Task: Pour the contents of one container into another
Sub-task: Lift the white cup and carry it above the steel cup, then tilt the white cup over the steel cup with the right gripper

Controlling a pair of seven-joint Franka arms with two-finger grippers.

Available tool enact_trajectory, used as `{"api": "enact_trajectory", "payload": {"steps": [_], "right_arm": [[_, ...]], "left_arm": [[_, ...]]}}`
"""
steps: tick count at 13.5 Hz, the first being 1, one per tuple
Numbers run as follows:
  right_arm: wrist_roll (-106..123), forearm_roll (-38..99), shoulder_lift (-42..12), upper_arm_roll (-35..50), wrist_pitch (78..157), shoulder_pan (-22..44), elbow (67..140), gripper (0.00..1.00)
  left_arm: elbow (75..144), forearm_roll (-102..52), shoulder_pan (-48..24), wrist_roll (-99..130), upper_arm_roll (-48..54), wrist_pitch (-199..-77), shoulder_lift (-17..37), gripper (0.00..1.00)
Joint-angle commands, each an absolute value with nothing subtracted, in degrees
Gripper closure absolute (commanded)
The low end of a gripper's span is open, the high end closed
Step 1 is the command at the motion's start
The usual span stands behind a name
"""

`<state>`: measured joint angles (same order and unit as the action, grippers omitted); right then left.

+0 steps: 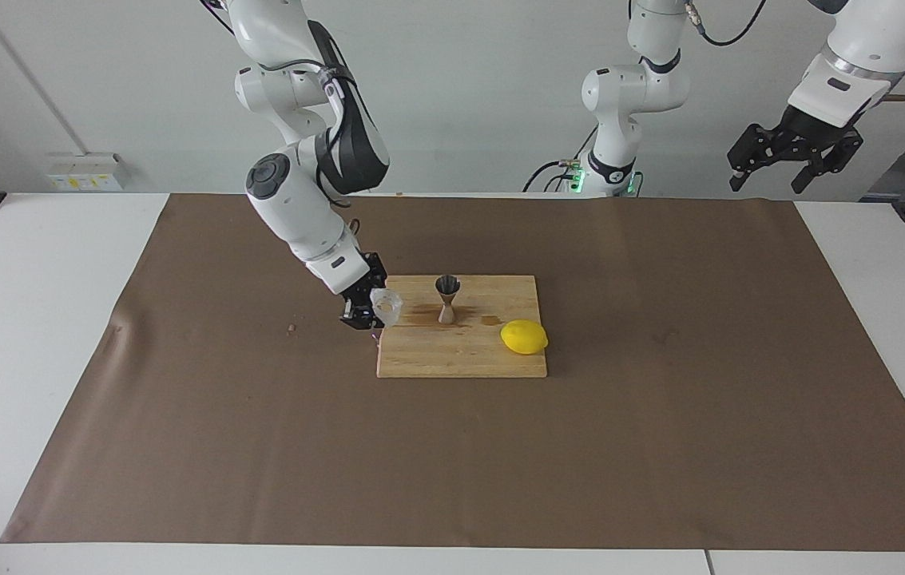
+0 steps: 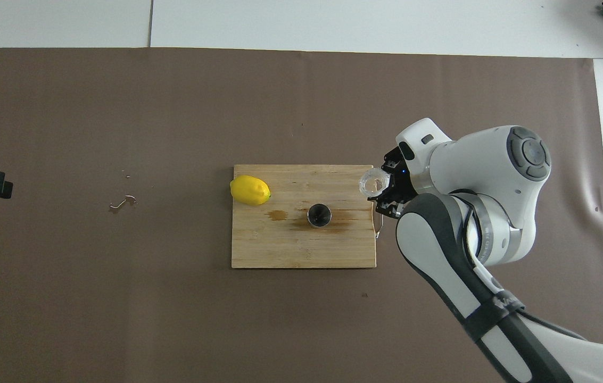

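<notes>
The small clear bumpy glass cup [image 1: 387,307] [image 2: 373,182] is held in my right gripper [image 1: 375,313] [image 2: 382,190], which is shut on it. The cup is tilted, just above the edge of the wooden board [image 1: 460,358] [image 2: 301,252] at the right arm's end. The metal hourglass jigger [image 1: 447,299] [image 2: 319,215] stands upright on the board, apart from the cup, toward the left arm's end from it. My left gripper [image 1: 791,160] waits raised and open past the left arm's end of the brown mat.
A yellow lemon [image 1: 524,336] [image 2: 249,190] lies on the board's corner toward the left arm's end. Wet stains mark the board beside the jigger. Small spill marks [image 2: 123,202] show on the brown paper mat [image 1: 260,447].
</notes>
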<state>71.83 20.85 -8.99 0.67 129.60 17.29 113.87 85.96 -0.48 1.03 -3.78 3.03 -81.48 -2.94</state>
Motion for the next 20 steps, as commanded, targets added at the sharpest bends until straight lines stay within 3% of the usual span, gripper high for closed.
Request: {"api": "enact_trajectory", "payload": {"steps": [1,7,14,20], "right_arm": [[63.3,12.8,-9.8,0.9,129.0,21.2,111.6,0.94],[54.9,1.9,-9.8,0.9,128.5,26.1,110.8,0.94],[48.3,-10.1,-9.5,0.9,120.6,30.7,108.0,0.94],[41.2,-18.8,-9.0,1.0,119.4,33.0,107.9,0.94]], "left_arm": [[85.6,-1.0,0.9,-4.5,2.8,-82.3,-1.5,0.0],[86.0,-1.1,1.0,-4.5,2.7,-84.3,-0.7,0.0],[86.0,-0.9,1.1,-4.5,2.7,-84.4,-0.4,0.0],[86.0,-1.1,1.4,-4.4,2.7,-84.4,-0.4,0.0]]}}
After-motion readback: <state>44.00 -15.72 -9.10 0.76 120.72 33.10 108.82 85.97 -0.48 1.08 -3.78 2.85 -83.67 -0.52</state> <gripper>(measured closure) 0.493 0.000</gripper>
